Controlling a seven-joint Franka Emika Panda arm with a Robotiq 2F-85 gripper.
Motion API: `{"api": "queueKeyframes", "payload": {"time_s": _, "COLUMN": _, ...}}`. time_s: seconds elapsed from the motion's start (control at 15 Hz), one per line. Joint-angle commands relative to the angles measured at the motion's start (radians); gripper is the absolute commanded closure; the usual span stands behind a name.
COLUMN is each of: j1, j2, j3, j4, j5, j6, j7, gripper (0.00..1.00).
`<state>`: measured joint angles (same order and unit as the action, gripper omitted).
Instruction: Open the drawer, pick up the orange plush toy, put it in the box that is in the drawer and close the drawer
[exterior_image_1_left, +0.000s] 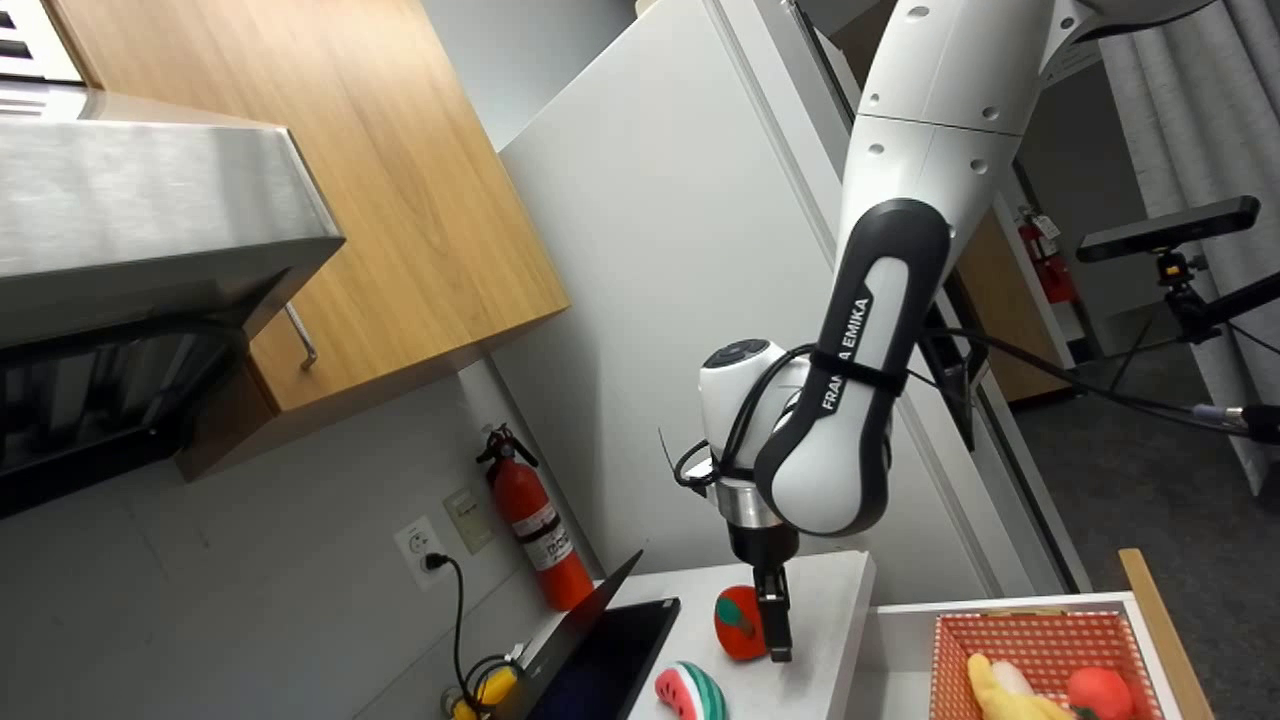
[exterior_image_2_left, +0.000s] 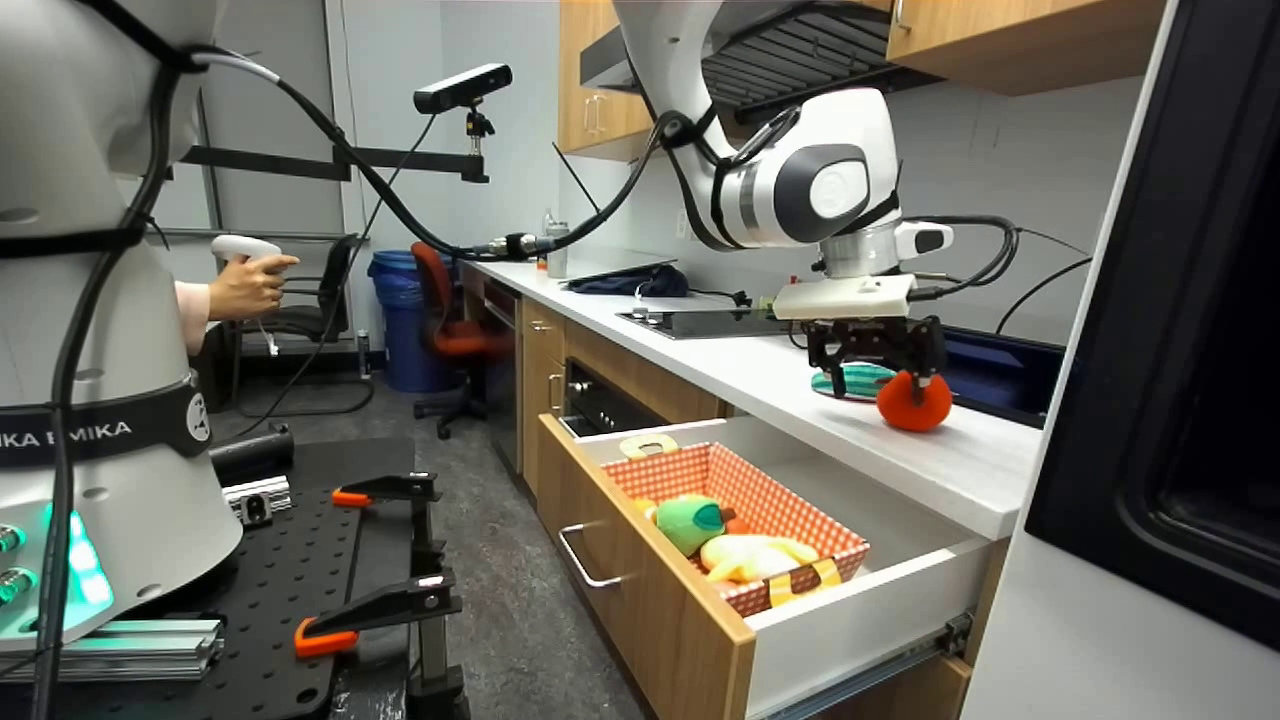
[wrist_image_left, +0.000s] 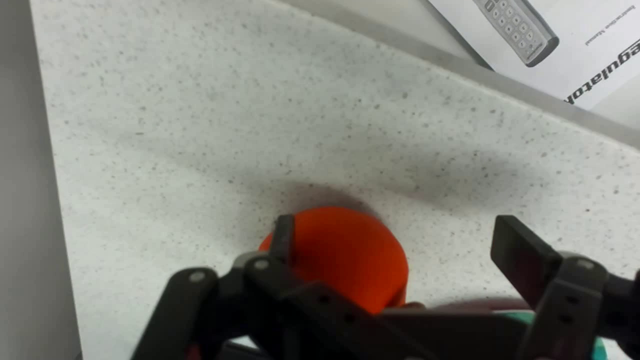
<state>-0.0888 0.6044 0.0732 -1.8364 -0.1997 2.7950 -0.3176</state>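
Hanging down in an exterior view, the black two-finger gripper (exterior_image_1_left: 780, 648) covers one edge of the small round orange-red plush toy (exterior_image_1_left: 738, 642), green spot showing. The toy sits on the white bench (exterior_image_1_left: 825, 612), near a green-striped, red-faced watermelon-shaped toy (exterior_image_1_left: 690, 692). Past the bench's edge, the tan-wood-fronted drawer (exterior_image_1_left: 1163, 640) stands pulled out, with the red-and-white checked rectangular box (exterior_image_1_left: 1045, 638) inside it.

In an exterior view, a silvery metal handle (exterior_image_2_left: 577, 558) is on the drawer's front, and a green soft item (exterior_image_2_left: 682, 525) and a pale yellow soft item (exterior_image_2_left: 750, 556) lie in the box.

In the wrist view, the gripper's fingers (wrist_image_left: 522, 257) stand wide apart. The toy is partly hidden by one of them and reaches into the gap; whether they touch, I cannot tell.
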Motion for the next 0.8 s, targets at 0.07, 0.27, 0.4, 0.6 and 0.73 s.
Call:
{"api": "queueKeyframes", "payload": {"time_s": 0.07, "j1": -0.016, "j2": -0.012, "j3": 0.017, "j4": -0.007, "j5": 0.029, "j6": -0.014, "j7": -0.031, "gripper": 0.0}}
{"api": "queueKeyframes", "payload": {"time_s": 0.27, "j1": -0.014, "j2": -0.012, "j3": 0.014, "j4": -0.007, "j5": 0.03, "j6": -0.011, "j7": -0.028, "gripper": 0.0}}
{"api": "queueKeyframes", "payload": {"time_s": 0.4, "j1": -0.016, "j2": -0.009, "j3": 0.016, "j4": -0.008, "j5": 0.032, "j6": 0.007, "j7": -0.027, "gripper": 0.0}}
{"api": "queueKeyframes", "payload": {"time_s": 0.6, "j1": -0.031, "j2": 0.026, "j3": 0.045, "j4": 0.053, "j5": 0.067, "j6": 0.021, "j7": -0.035, "gripper": 0.0}}
{"api": "queueKeyframes", "payload": {"time_s": 0.73, "j1": -0.053, "j2": 0.022, "j3": 0.068, "j4": 0.064, "j5": 0.097, "j6": 0.037, "j7": -0.051, "gripper": 0.0}}
